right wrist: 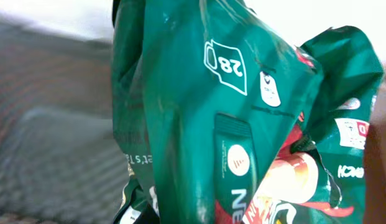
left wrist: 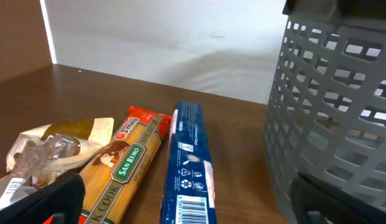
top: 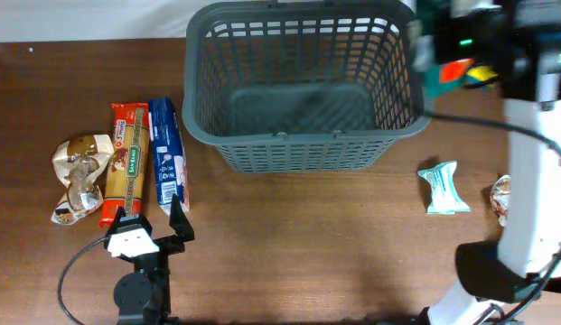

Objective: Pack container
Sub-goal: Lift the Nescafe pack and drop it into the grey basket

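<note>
Green bag hangs pinched in the right gripper at the basket rim; left gripper spread beside pasta and blue box.

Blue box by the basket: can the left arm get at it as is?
Probably yes. The left gripper sits open just short of the blue box, nothing between them. The spaghetti pack lies close alongside it, so one of the jaws may have little room there.
</note>
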Robot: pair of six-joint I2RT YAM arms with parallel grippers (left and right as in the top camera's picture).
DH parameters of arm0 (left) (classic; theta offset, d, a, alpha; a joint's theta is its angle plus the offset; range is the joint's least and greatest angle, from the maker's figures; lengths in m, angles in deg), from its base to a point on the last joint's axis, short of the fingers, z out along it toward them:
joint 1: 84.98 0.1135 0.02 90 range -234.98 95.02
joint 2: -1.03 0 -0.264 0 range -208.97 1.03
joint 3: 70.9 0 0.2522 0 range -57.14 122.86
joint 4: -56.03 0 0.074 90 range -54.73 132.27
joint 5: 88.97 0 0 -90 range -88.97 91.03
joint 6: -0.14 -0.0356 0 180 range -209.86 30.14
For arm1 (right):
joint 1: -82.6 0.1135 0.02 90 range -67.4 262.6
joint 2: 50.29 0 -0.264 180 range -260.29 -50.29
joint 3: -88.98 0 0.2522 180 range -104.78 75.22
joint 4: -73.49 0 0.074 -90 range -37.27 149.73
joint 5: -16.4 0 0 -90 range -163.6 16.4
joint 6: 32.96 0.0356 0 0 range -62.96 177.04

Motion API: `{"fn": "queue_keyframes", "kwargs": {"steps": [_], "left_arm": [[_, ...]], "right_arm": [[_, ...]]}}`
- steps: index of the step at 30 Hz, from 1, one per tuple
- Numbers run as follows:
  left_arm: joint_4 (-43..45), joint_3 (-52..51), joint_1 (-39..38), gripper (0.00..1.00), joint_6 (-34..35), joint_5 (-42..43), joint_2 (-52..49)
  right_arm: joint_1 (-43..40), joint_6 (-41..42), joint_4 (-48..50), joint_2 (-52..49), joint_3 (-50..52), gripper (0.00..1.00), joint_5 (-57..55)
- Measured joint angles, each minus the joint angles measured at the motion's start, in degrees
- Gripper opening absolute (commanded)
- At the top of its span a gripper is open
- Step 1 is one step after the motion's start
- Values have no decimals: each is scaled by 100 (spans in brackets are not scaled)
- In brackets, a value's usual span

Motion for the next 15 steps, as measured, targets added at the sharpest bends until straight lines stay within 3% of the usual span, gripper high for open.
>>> {"fn": "queue_keyframes", "kwargs": {"steps": [7,15], "left_arm": [[0,0,0,99,0,0,0],[0,0,0,99,0,0,0]], "right_arm": [[1390,-667,-7,-448,0,4,256],[1611,-695,-186,-2061,4,4,251]]}}
